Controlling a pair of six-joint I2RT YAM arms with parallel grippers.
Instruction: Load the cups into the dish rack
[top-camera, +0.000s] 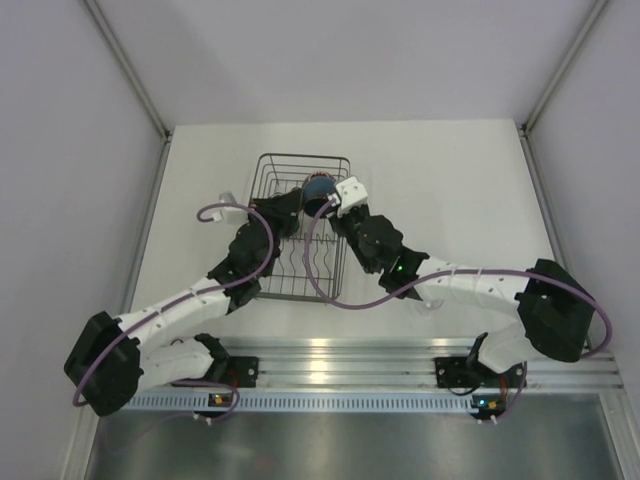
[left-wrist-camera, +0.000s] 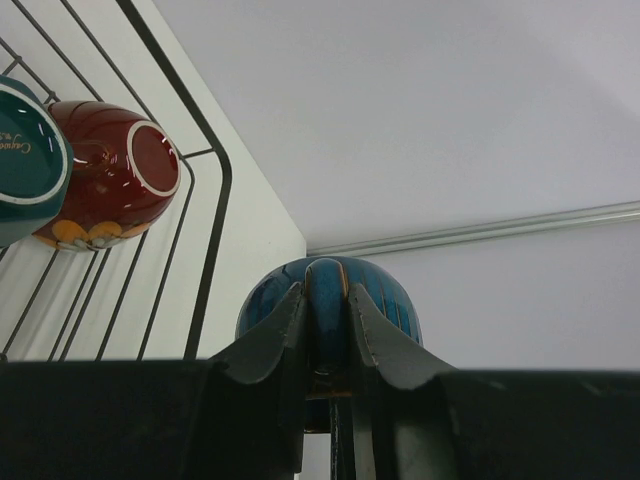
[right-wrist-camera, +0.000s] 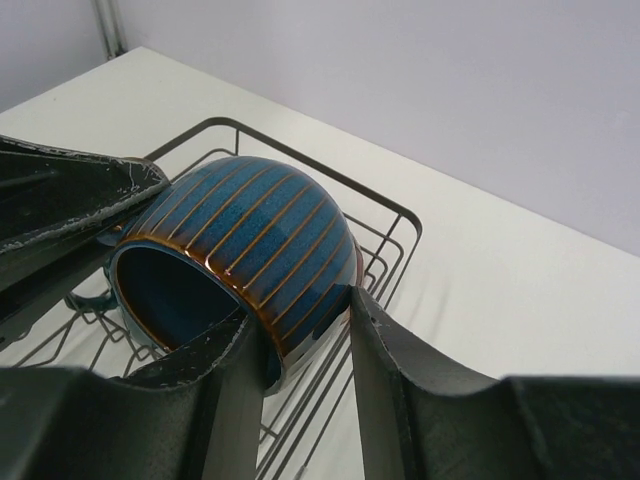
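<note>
Where the dark-blue cup (right-wrist-camera: 250, 240) is: over the far end of the dish rack (top-camera: 300, 270), tipped on its side, its mouth turned toward the near left and its ribbed outside uppermost.
Cup surface: deep blue glaze with thin brown stripes running from rim to base, and a brown line around the rim.
Left fingers (left-wrist-camera: 285, 335): narrow, the 2 of them pinched on the cup's upright blue handle, with the round body of the cup just beyond the tips.
Right fingers (right-wrist-camera: 400, 380): partly closed, 1 at the mouth of the cup and 1 against its outer wall, so the rim sits between them; whether they press on it I cannot tell.
Both arms: they meet at the cup above the rack in the top view, the left from the near left, the right from the near right.
Teal mug (left-wrist-camera: 22, 160): in the rack, cut by the left edge of the left wrist view, touching or just beside the red cup.
Red cup (left-wrist-camera: 105, 175): in the rack, upside down or on its side, its white-ringed base toward the camera, with yellow-orange shapes along its lower edge.
Writing: a short line of gold script on the teal mug, turned and too small to read for certain; no other label or brand shows.
Table (top-camera: 450, 190): white, carrying the rack.
</note>
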